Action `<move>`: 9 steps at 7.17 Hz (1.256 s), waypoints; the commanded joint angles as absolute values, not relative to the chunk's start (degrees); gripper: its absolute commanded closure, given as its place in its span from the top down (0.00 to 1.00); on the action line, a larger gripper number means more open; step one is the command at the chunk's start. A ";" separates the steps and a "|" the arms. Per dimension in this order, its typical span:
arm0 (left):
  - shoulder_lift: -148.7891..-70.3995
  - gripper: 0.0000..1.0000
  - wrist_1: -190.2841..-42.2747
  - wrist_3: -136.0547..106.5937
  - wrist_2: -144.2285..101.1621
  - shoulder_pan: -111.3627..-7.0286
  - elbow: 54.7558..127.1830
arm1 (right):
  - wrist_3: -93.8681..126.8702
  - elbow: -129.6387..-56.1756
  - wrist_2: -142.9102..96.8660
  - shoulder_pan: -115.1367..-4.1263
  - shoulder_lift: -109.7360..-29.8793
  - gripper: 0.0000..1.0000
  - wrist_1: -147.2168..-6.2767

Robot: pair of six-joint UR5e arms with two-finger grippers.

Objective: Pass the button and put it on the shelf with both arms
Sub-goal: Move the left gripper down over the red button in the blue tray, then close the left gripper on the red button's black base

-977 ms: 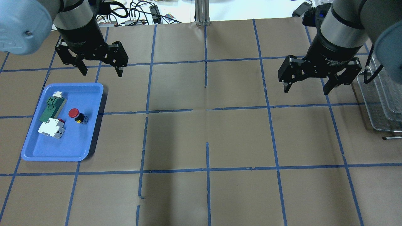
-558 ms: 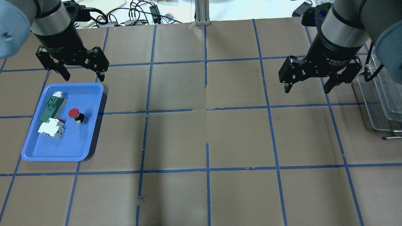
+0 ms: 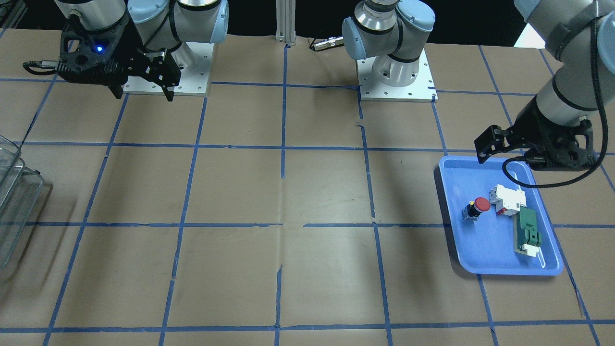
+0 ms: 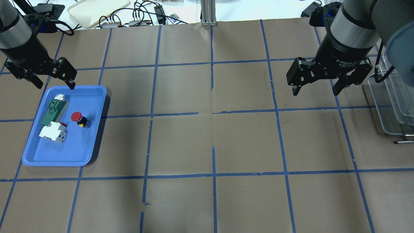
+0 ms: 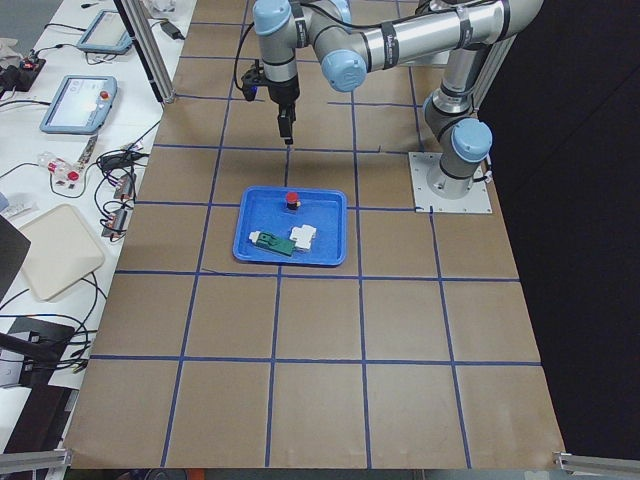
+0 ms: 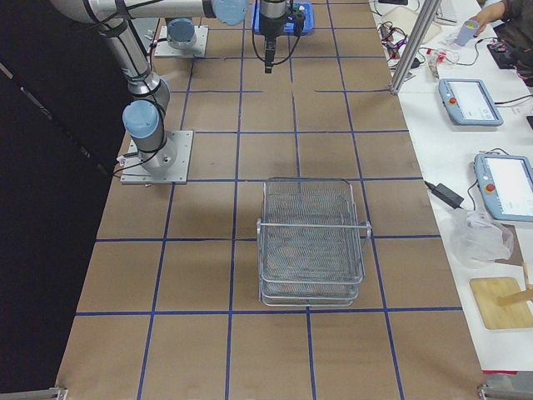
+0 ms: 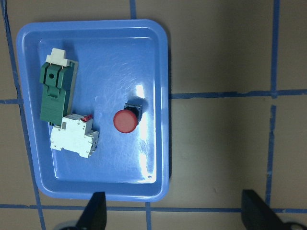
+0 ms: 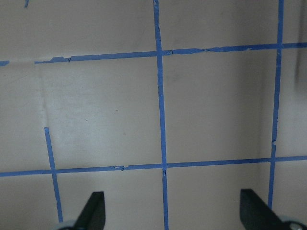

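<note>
Left gripper (image 4: 55, 86): jaws spread wide, holding nothing, hovering over the far rim of the blue tray (image 4: 69, 152).
Right gripper (image 4: 315, 93): wide open, empty, above the table (image 4: 210, 142), near the shelf (image 4: 393, 110).
Button (image 4: 77, 117): in the tray, near the white block (image 4: 52, 132) and the green component (image 4: 53, 109).
Shelf: at the table's right side, well apart from the tray.

"2F Adaptive" on right end effector (image 4: 315, 93)
</note>
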State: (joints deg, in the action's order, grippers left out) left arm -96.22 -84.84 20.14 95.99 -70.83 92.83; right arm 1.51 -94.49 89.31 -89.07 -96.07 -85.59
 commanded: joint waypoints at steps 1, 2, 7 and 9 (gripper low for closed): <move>-98.60 1.00 -74.68 25.80 95.80 -67.77 99.54 | 2.02 -94.48 88.51 -89.12 -96.15 1.00 -85.69; -100.35 1.00 -66.35 31.15 95.63 -67.50 103.67 | 2.02 -94.31 89.72 -88.86 -96.76 1.00 -85.17; -108.10 1.00 -61.87 38.94 89.56 -63.81 107.05 | 1.41 -94.75 88.60 -87.19 -96.85 1.00 -85.52; -108.28 0.62 -61.87 38.06 89.65 -63.81 107.05 | 1.32 -95.44 88.77 -86.93 -96.77 1.00 -85.86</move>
State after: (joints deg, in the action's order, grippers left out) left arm -108.04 -61.87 38.38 89.54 -63.83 107.09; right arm 1.38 -94.95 88.78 -87.12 -96.80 -85.52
